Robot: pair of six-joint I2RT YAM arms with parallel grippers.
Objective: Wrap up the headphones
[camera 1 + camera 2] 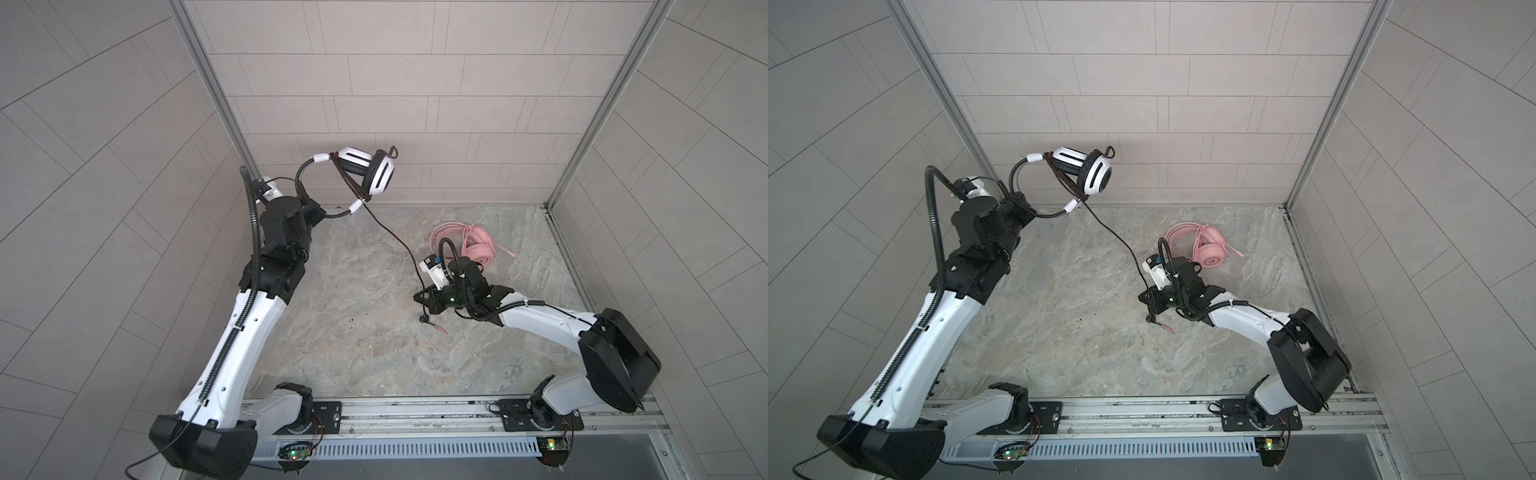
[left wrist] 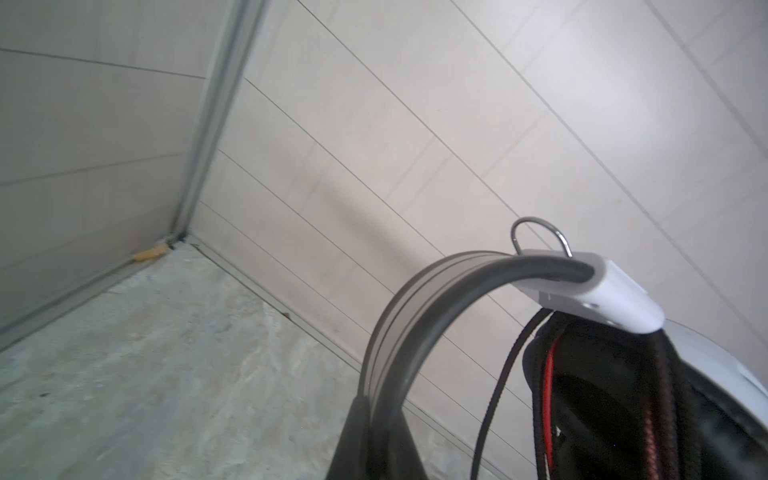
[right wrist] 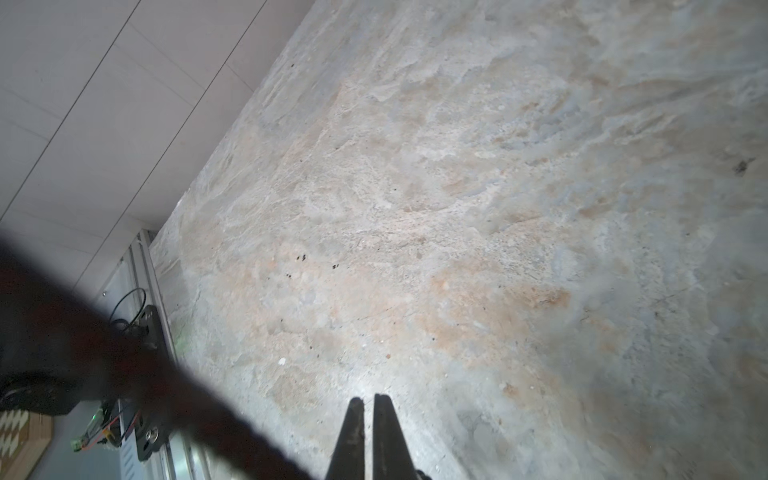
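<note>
Black cable runs nearly taut from white-and-black headset, clamped in left gripper well apart from pink headset, to right gripper pinching it nearby. We judge overpull could slip a grip.

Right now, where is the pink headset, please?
In both top views the pink headset lies right of centre towards the back of the table, just beyond the right gripper.

White-and-black headphones, thin black cable. Pink headphones all pink. Table grey and tan, swirly. Walls pale grey tiles.
</note>
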